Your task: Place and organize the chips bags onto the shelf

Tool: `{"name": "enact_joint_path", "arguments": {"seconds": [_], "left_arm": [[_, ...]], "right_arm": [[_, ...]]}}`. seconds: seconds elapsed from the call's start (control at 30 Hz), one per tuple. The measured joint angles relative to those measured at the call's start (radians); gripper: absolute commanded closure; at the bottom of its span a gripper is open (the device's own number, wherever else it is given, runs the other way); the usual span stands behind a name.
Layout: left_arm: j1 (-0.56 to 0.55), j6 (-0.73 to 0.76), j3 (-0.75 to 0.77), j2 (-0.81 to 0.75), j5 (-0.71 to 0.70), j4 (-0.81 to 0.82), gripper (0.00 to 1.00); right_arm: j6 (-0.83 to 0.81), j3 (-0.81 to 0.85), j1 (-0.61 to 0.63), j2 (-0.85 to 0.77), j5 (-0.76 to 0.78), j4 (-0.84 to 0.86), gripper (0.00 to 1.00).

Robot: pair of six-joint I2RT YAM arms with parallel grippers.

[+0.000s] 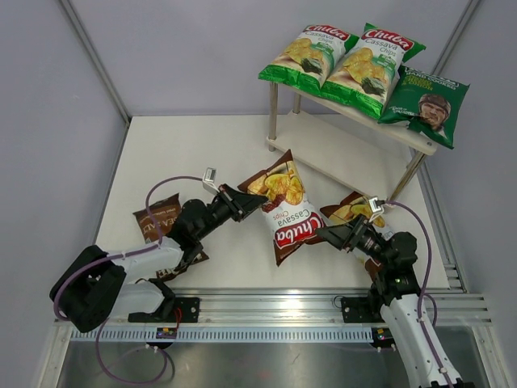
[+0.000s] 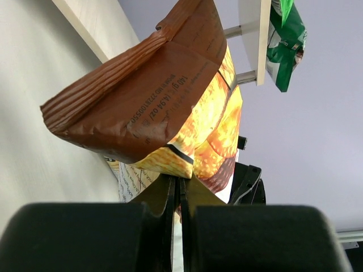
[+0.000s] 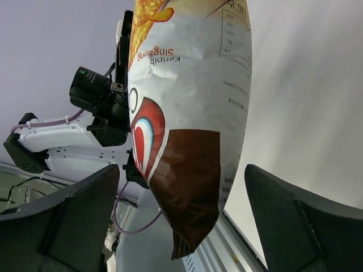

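Left end effector (image 1: 252, 203) pinching edge of brown-red Chuba bag (image 1: 284, 212). Bag apparently raised off surface (image 1: 218, 145), near centre. Right end effector (image 1: 327, 235) spread wide beside bag's lower end, contact unclear. Second brown-red bag (image 1: 349, 208) near right edge. Kettle bag (image 1: 158, 220) near left edge. Shelf (image 1: 331, 149) at far right corner. Its top board holds green Chuba bags (image 1: 307, 55) and portrait bag (image 1: 428, 105).

Brown-red bag (image 1: 283, 212) with golden chips, two bright green bags (image 1: 307, 55) (image 1: 367, 69), dark green portrait bag (image 1: 426, 105), cream shelf (image 1: 339, 149).
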Motion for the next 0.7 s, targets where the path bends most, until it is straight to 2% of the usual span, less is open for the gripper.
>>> {"name": "enact_joint_path", "arguments": {"seconds": [0.1, 0.23, 0.33, 0.37, 0.4, 0.43, 0.47, 0.5, 0.53, 0.6, 0.63, 0.7], "left_arm": [[-0.009, 0.005, 0.023, -0.003, 0.008, -0.035, 1.00], [-0.014, 0.005, 0.056, 0.009, 0.039, -0.055, 1.00], [-0.016, 0.005, 0.083, 0.031, 0.060, -0.061, 1.00], [-0.016, 0.005, 0.091, 0.037, 0.068, -0.067, 1.00], [-0.016, 0.005, 0.098, 0.042, 0.075, -0.075, 0.98], [-0.016, 0.007, 0.105, 0.043, 0.082, -0.083, 0.79], [-0.016, 0.015, 0.109, 0.043, 0.087, -0.092, 0.65], [-0.016, 0.023, 0.114, 0.042, 0.087, -0.103, 0.57], [-0.016, 0.031, 0.121, 0.040, 0.087, -0.119, 0.45], [-0.017, 0.055, 0.131, 0.019, 0.084, -0.170, 0.35], [-0.018, 0.064, 0.132, 0.006, 0.081, -0.192, 0.24], [-0.018, 0.103, 0.137, -0.047, 0.068, -0.263, 0.15]], "right_arm": [[0.001, 0.000, 0.005, 0.064, -0.008, 0.064, 0.02], [-0.001, 0.001, 0.019, 0.129, -0.031, 0.120, 0.14], [-0.014, 0.005, 0.029, 0.156, -0.050, 0.140, 0.29], [-0.021, 0.005, 0.031, 0.158, -0.056, 0.139, 0.42], [-0.029, 0.006, 0.032, 0.159, -0.059, 0.138, 0.48], [-0.037, 0.006, 0.032, 0.158, -0.062, 0.137, 0.52], [-0.042, 0.008, 0.032, 0.155, -0.063, 0.133, 0.54], [-0.048, 0.008, 0.032, 0.148, -0.065, 0.128, 0.62], [-0.056, 0.008, 0.032, 0.139, -0.064, 0.122, 0.66], [-0.063, 0.008, 0.033, 0.114, -0.055, 0.108, 0.70], [-0.064, 0.008, 0.033, 0.104, -0.050, 0.101, 0.71], [-0.064, 0.008, 0.034, 0.086, -0.031, 0.084, 0.73]]}}
